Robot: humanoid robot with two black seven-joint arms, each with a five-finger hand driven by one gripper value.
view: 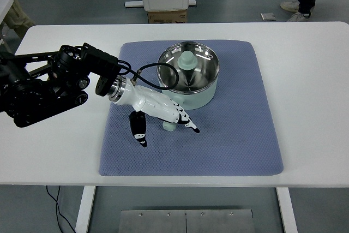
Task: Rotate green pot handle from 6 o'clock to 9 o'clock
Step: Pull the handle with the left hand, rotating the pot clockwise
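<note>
The left hand [163,114] reaches in over the blue mat [240,140], wrist to the upper left, fingers pointing down and to the right. Its fingers are loosely spread: the thumb [139,129] hangs apart toward the near edge, and the other fingers [185,119] lie together, running out past the handle. They clamp nothing that I can see.

The pot [188,77] sits just beyond the hand, touching or nearly touching the knuckles, with a pale green knob on its clear lid. The handle [169,125] pokes out from under the fingers on the near side, its rounded end showing between thumb and fingers, pointing roughly to 6 or 7 o'clock. Whether the fingers press on it or only cover it I cannot tell.

By my reading, this is the step of engaging the handle, with the turn itself hardly begun. The next move calls for the fingers to bear against the handle's right flank and sweep it leftward, clockwise as seen from above, to 9 o'clock, letting the pot spin on the mat, not slide.

The right arm is out of view.
</note>
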